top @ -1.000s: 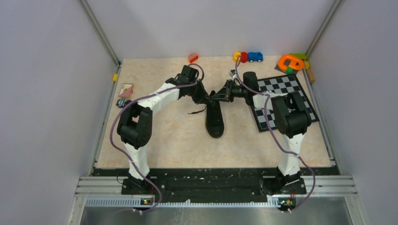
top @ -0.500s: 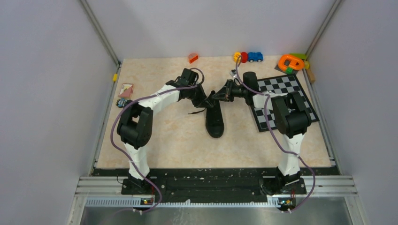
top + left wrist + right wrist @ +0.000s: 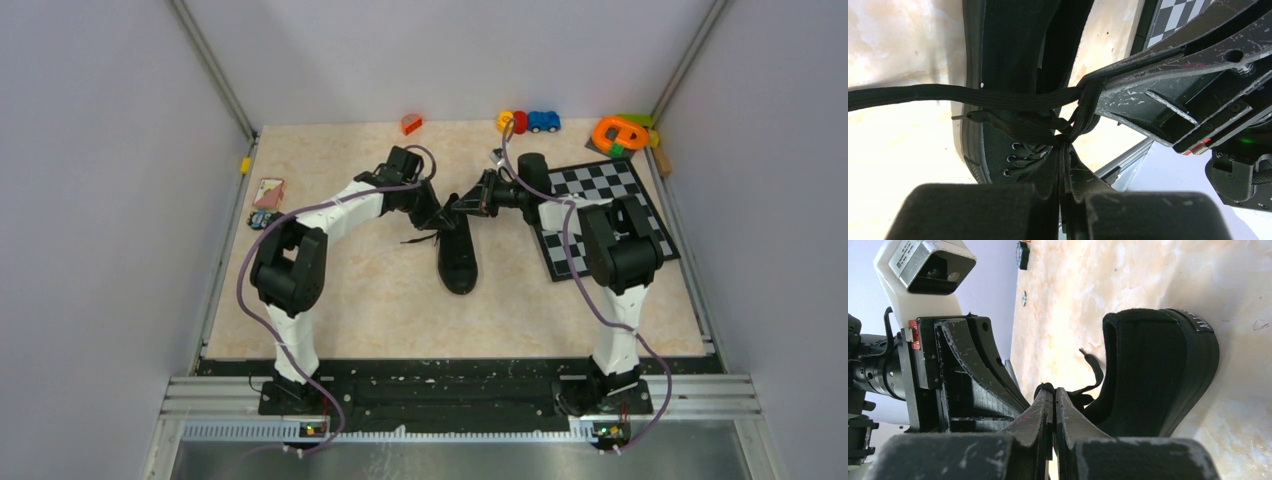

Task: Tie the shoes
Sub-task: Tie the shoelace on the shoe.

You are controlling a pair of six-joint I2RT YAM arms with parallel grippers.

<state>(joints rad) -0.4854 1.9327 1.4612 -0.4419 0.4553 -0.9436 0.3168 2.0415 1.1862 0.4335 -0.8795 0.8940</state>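
Observation:
A black sneaker (image 3: 458,255) lies mid-table, toe toward the arms; its sole is black. Both grippers meet over its laced top. My left gripper (image 3: 441,219) is shut on a black lace (image 3: 1064,165); the lace runs from its jaws up to a knot, and a flat strand (image 3: 948,95) stretches off to the left. My right gripper (image 3: 462,208) is shut on a lace (image 3: 1050,390) beside the shoe's heel opening (image 3: 1143,370). In the left wrist view the right gripper's fingers (image 3: 1168,95) pinch lace at the knot. A loose lace end (image 3: 412,240) trails left of the shoe.
A chessboard (image 3: 600,215) lies right of the shoe under the right arm. Toys stand along the back edge: an orange block (image 3: 411,124), a blue car (image 3: 543,121), an orange ring toy (image 3: 620,132). A small card (image 3: 268,192) lies at the left edge.
Both grippers have hardly moved over the shoe's laces, still closed together. The shoe has stayed in place.

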